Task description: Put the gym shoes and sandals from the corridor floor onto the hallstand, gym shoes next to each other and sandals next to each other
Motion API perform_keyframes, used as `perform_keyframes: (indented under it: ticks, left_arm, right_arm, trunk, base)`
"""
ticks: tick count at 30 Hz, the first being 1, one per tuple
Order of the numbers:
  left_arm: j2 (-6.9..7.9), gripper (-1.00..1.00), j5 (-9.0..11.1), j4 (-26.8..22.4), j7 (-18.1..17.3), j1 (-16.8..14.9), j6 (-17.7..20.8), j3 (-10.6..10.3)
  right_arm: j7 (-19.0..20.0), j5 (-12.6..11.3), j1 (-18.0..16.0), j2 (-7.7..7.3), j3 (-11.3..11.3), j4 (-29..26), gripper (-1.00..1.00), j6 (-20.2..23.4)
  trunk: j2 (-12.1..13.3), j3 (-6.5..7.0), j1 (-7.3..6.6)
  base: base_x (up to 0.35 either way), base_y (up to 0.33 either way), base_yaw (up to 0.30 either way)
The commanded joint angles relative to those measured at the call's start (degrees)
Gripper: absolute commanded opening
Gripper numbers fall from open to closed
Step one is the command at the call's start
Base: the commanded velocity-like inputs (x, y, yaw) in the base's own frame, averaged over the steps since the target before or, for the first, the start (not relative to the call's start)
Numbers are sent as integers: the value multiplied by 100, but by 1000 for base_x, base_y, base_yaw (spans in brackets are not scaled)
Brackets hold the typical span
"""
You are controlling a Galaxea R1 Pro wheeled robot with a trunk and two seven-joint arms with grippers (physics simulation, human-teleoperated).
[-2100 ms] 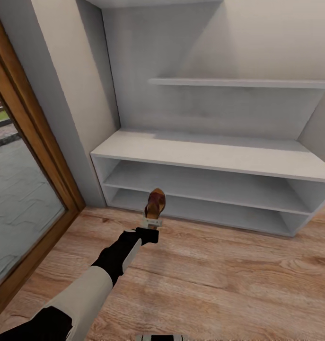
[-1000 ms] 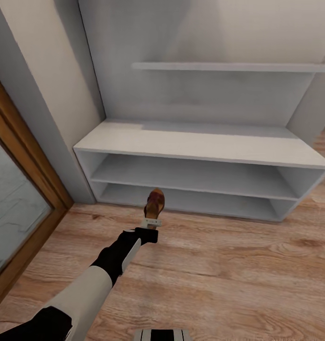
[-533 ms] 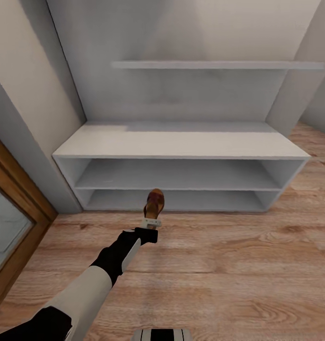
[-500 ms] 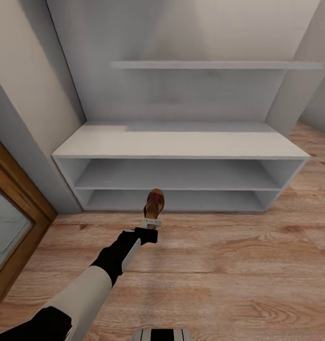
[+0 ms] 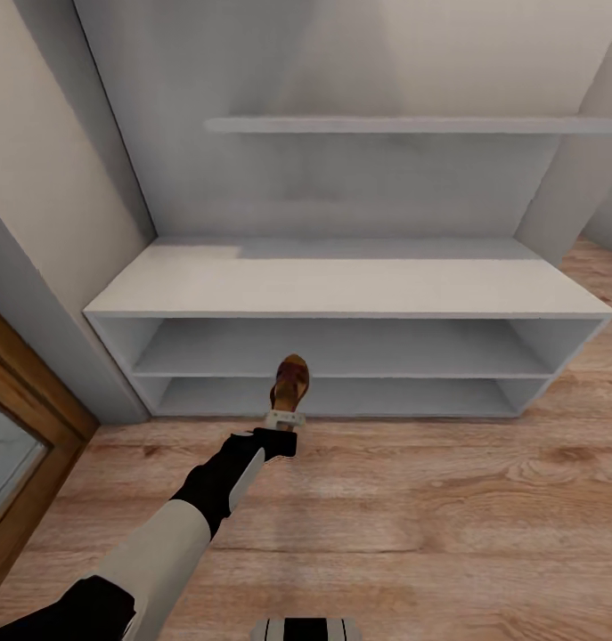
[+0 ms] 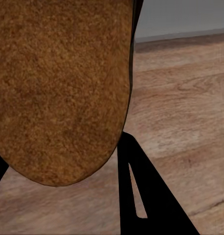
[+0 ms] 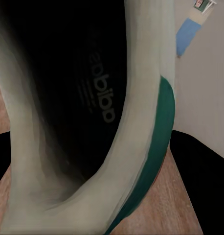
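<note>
- Fingers of the left gripper (image 5: pixel 286 418) are clamped on the heel end of a sandal (image 5: pixel 291 383), holding it clear of the corridor floor (image 5: pixel 412 516).
- Sandal's long axis runs away from the robot along the line of the arm, with the toe pointing at the hallstand (image 5: pixel 341 285) and raised slightly above the heel.
- Seen from the head view, the sandal is dark brown with straps across its upper side and a rounded toe; it appears in front of the lower shelf opening (image 5: pixel 359 396), though I cannot tell whether the toe has reached the shelf edge.
- In the left wrist view, a grainy tan-brown face of the sandal (image 6: pixel 58 88) sits close to the camera, with one black finger (image 6: pixel 146 196) beside it and wood planks beyond.
- Right gripper (image 7: pixel 97 196) has its two black fingers on either side of a gym shoe (image 7: pixel 136 147), gripping its heel end.
- Gym shoe is cream-white with a green stripe along its side and a dark inside bearing pale printed lettering; its opening faces the right wrist camera.
- Hallstand is pale grey-white, with a low bench top over two long open shelves and a higher shelf (image 5: pixel 412 125) on the wall above.
</note>
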Motion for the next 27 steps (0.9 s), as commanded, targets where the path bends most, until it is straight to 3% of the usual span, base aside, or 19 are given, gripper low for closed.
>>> perform_keyframes:
  ticks: [1, 22, 27]
  left_arm:
    - [3, -100, 43, -7, 6, -3, 27, -13]
    - [3, -100, 43, -7, 6, -3, 26, -7]
    - [3, -100, 43, -7, 6, -3, 26, -8]
  right_arm:
    - [54, 61, -8, -4, -8, -10, -100, 8]
    - [54, 65, -9, 1, -8, -10, -100, 8]
    - [51, 65, -8, 1, -8, -10, -100, 8]
  trunk:
    - [-2, -5, 2]
    - [-2, -5, 2]
    - [-2, -5, 2]
  base:
    - [338, 100, 0]
    - [345, 16, 0]
    - [325, -116, 0]
